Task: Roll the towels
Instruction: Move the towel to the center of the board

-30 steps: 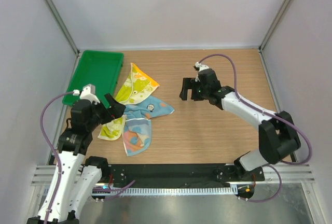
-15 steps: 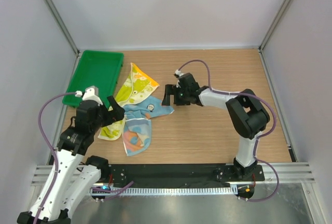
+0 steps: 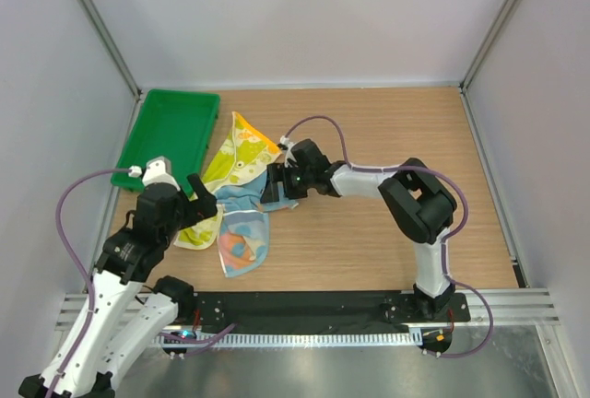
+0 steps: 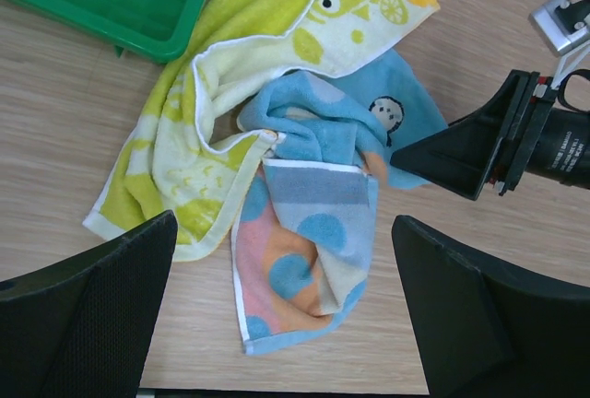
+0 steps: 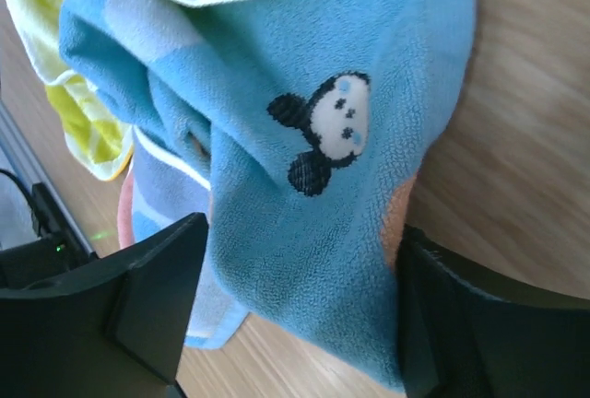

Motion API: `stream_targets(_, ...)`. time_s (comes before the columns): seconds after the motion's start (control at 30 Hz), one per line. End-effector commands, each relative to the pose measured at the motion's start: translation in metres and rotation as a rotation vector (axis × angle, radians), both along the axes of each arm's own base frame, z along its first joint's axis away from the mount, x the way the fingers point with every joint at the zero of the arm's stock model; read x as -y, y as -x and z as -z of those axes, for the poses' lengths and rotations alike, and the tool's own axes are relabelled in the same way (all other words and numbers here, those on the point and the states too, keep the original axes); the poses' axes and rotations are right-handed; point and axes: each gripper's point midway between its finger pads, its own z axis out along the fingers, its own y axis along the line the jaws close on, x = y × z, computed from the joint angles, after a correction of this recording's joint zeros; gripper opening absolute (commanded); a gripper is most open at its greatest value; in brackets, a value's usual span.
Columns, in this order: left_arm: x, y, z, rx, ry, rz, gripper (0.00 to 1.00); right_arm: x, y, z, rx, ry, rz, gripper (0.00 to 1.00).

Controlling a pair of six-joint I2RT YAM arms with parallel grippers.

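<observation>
The right end effector (image 3: 274,188) has swung left onto the blue towel (image 3: 241,232).

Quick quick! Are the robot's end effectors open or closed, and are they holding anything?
Left end effector: open, holding nothing.
Right end effector: open, straddling the blue towel, not clamped on it.

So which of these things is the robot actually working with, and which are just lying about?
Part of the job:
- light blue towel
- yellow-green towel, crumpled and overlapping the blue one

Just lying about:
- green tray, at the far left
</observation>
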Motion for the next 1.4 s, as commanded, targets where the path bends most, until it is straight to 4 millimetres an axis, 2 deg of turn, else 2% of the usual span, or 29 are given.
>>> stream_targets(0.0, -0.008, -0.001, -0.018, 0.046, -0.004, -0.057, 1.00, -0.017, 0.022, -0.002, -0.063, -0.040, -0.083, 0.77)
stream_targets(0.07, -0.009, 0.001, -0.018, 0.044, -0.010, -0.063, 1.00, -0.022, 0.027, -0.002, -0.070, -0.041, -0.112, 0.70)
stream_targets(0.1, -0.009, 0.001, -0.018, 0.048, -0.010, -0.062, 1.00, -0.023, 0.029, -0.002, -0.070, -0.035, -0.122, 0.57)
stream_targets(0.17, -0.011, 0.003, -0.021, 0.062, -0.011, -0.074, 1.00, -0.021, 0.031, 0.005, -0.087, -0.004, -0.130, 0.45)
stream_targets(0.2, -0.011, 0.004, -0.021, 0.065, -0.008, -0.074, 1.00, -0.020, 0.031, 0.007, -0.093, 0.006, -0.129, 0.34)
stream_targets(0.27, -0.013, 0.005, -0.023, 0.079, -0.010, -0.085, 1.00, -0.018, 0.031, 0.012, -0.093, 0.021, -0.120, 0.21)
stream_targets(0.3, -0.013, 0.005, -0.023, 0.080, -0.009, -0.083, 1.00, -0.017, 0.029, 0.013, -0.094, 0.026, -0.111, 0.06)
stream_targets(0.33, -0.012, 0.005, -0.023, 0.080, -0.010, -0.078, 1.00, -0.016, 0.029, 0.013, -0.089, 0.033, -0.104, 0.01)
stream_targets(0.47, -0.005, 0.003, -0.021, 0.078, -0.014, -0.029, 1.00, -0.008, 0.012, 0.005, -0.013, 0.080, -0.030, 0.01)
stream_targets(0.53, -0.002, 0.003, -0.021, 0.079, -0.019, -0.011, 1.00, 0.000, 0.002, -0.006, 0.023, 0.111, -0.007, 0.01)
stream_targets(0.67, 0.005, 0.001, -0.019, 0.077, -0.014, 0.029, 1.00, 0.027, -0.018, -0.021, 0.077, 0.198, 0.091, 0.01)
stream_targets(0.8, 0.013, 0.001, -0.015, 0.064, -0.007, 0.076, 1.00, 0.071, -0.027, -0.025, 0.082, 0.301, 0.197, 0.01)
stream_targets(0.87, 0.026, 0.001, -0.015, 0.057, 0.013, 0.145, 0.99, 0.101, -0.033, -0.033, 0.107, 0.359, 0.293, 0.01)
stream_targets(0.93, 0.039, 0.002, -0.010, 0.033, 0.036, 0.208, 0.94, 0.147, -0.040, -0.029, 0.075, 0.432, 0.418, 0.01)
stream_targets(0.97, 0.042, 0.001, -0.009, 0.027, 0.037, 0.220, 0.93, 0.163, -0.043, -0.037, 0.071, 0.429, 0.467, 0.01)
stream_targets(1.0, 0.043, 0.000, -0.008, 0.018, 0.033, 0.226, 0.92, 0.196, -0.048, -0.037, 0.033, 0.450, 0.547, 0.01)
stream_targets(1.03, 0.047, 0.001, -0.007, 0.005, 0.040, 0.249, 0.91, 0.217, -0.047, -0.033, 0.001, 0.465, 0.594, 0.01)
stream_targets(1.07, 0.050, -0.001, -0.004, -0.013, 0.038, 0.260, 0.91, 0.233, -0.047, -0.042, -0.006, 0.454, 0.644, 0.01)
stream_targets(1.1, 0.053, -0.002, -0.002, -0.022, 0.042, 0.270, 0.91, 0.259, -0.046, -0.041, -0.038, 0.479, 0.704, 0.05)
stream_targets(1.13, 0.057, -0.002, -0.001, -0.033, 0.046, 0.286, 0.90, 0.270, -0.041, -0.039, -0.053, 0.498, 0.724, 0.19)
stream_targets(1.17, 0.063, -0.003, 0.006, -0.064, 0.051, 0.308, 0.90, 0.280, -0.039, -0.048, -0.032, 0.509, 0.742, 0.38)
stream_targets(1.2, 0.066, -0.003, 0.008, -0.078, 0.053, 0.314, 0.90, 0.286, -0.032, -0.048, -0.044, 0.531, 0.745, 0.79)
stream_targets(1.23, 0.072, -0.003, 0.011, -0.089, 0.064, 0.324, 0.90, 0.290, -0.028, -0.048, -0.046, 0.546, 0.742, 0.93)
stream_targets(1.27, 0.076, -0.005, 0.019, -0.121, 0.060, 0.322, 0.90, 0.290, -0.024, -0.050, -0.048, 0.543, 0.733, 0.97)
stream_targets(1.3, 0.080, -0.004, 0.027, -0.144, 0.063, 0.323, 0.89, 0.290, -0.021, -0.055, -0.039, 0.527, 0.729, 0.99)
stream_targets(1.37, 0.096, -0.005, 0.034, -0.162, 0.100, 0.326, 0.88, 0.289, -0.011, -0.052, -0.050, 0.519, 0.716, 1.00)
